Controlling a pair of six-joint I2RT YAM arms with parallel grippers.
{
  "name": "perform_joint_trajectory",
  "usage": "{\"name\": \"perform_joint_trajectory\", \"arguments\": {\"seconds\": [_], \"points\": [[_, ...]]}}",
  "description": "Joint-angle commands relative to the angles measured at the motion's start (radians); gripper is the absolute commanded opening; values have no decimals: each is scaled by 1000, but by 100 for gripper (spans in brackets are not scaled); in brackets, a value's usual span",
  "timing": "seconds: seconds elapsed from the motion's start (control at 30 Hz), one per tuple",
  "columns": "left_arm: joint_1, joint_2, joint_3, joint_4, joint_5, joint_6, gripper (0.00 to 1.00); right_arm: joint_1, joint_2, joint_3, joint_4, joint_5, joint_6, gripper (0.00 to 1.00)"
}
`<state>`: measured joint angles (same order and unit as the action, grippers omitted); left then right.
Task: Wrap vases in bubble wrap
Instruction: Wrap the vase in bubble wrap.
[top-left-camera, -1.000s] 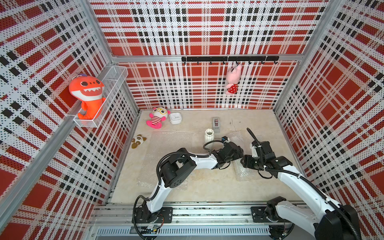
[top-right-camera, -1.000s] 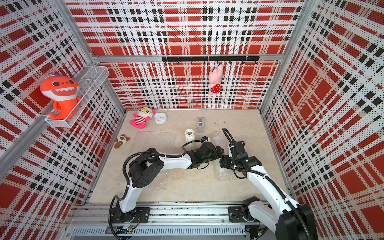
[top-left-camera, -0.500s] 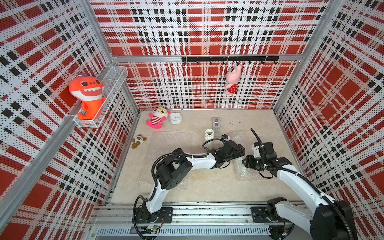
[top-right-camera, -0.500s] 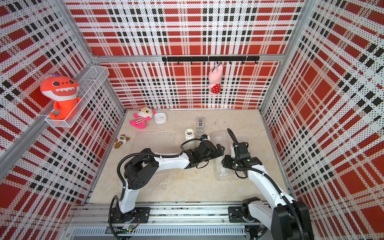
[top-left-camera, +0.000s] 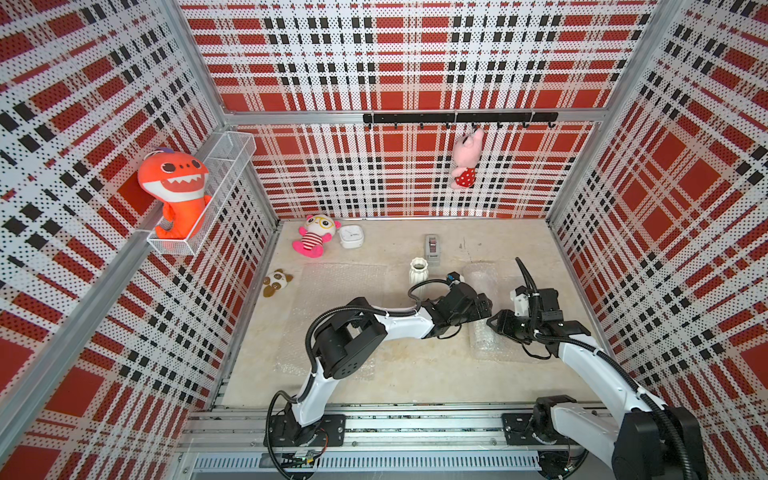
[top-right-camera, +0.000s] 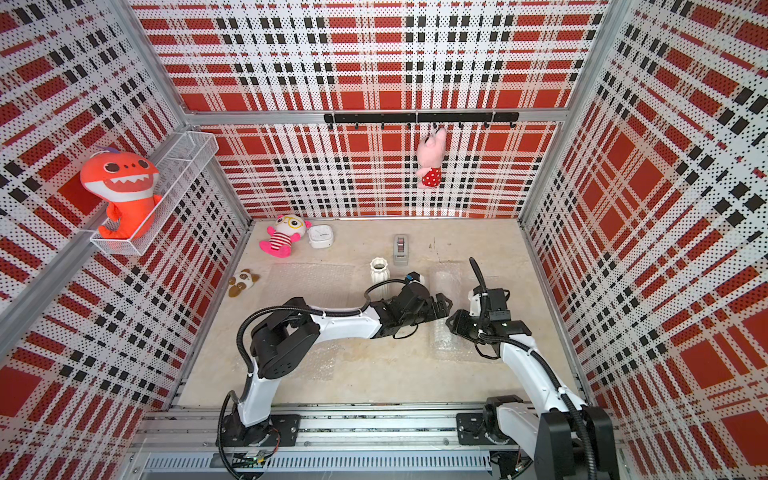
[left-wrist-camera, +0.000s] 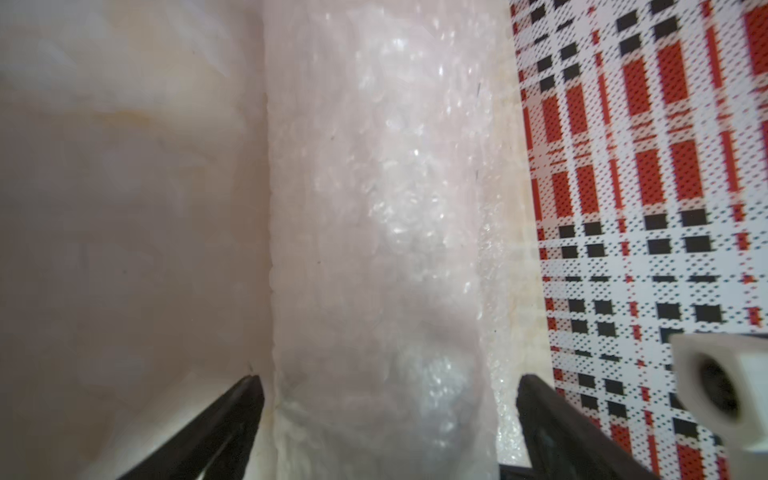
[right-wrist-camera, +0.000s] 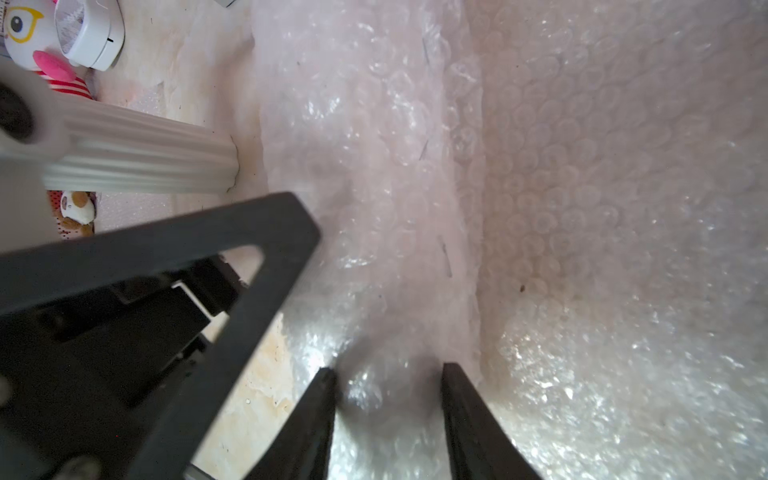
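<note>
A small white ribbed vase (top-left-camera: 418, 270) (top-right-camera: 379, 270) (right-wrist-camera: 137, 162) stands upright on the floor. To its right lies a long roll of bubble wrap (top-left-camera: 482, 278) (top-right-camera: 445, 282) (left-wrist-camera: 382, 208) (right-wrist-camera: 374, 166); whether a vase is inside cannot be told. My left gripper (top-left-camera: 485, 306) (left-wrist-camera: 388, 399) is open wide, a finger on each side of the roll and clear of it. My right gripper (top-left-camera: 495, 324) (right-wrist-camera: 388, 399) has its fingers at the roll's middle. A second flat sheet of bubble wrap (top-left-camera: 336, 299) (top-right-camera: 307, 286) lies on the left.
A grey tape dispenser (top-left-camera: 432, 249) stands behind the vase. A white box (top-left-camera: 351, 237), a pink plush doll (top-left-camera: 313, 239) and a small panda plush (top-left-camera: 276, 282) lie at the back left. The side wall is close to the right of the roll.
My left gripper has opened wide around the roll. The right gripper's jaws have narrowed at the roll's middle, and the right arm has shifted slightly.
</note>
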<state>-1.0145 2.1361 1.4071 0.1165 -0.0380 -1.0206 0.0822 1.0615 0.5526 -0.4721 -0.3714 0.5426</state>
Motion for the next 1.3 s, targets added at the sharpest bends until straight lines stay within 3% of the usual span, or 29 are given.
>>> {"name": "perform_joint_trajectory", "arguments": {"seconds": [0.0, 0.3, 0.37, 0.6, 0.77, 0.87, 1.07, 1.27], "points": [[-9, 59, 75, -68, 38, 62, 98, -10, 18, -31, -22, 39, -2, 43], [-24, 129, 133, -155, -4, 92, 100, -13, -12, -31, -22, 47, -1, 45], [-31, 132, 135, -178, -19, 109, 98, -13, -22, -27, -24, 48, -3, 52], [-40, 116, 95, -250, -54, 156, 95, -13, -117, 41, -72, 50, -4, 60], [-69, 141, 141, -276, -59, 168, 97, -13, -162, 159, -157, 216, -31, 61], [-67, 168, 156, -276, -36, 160, 96, -48, -111, 199, -152, 262, -52, 59], [-69, 213, 210, -318, -56, 162, 94, -87, -21, 231, -11, 226, -72, 54], [-68, 167, 178, -361, -106, 185, 88, -88, 48, 259, 22, 174, -82, 53]]}}
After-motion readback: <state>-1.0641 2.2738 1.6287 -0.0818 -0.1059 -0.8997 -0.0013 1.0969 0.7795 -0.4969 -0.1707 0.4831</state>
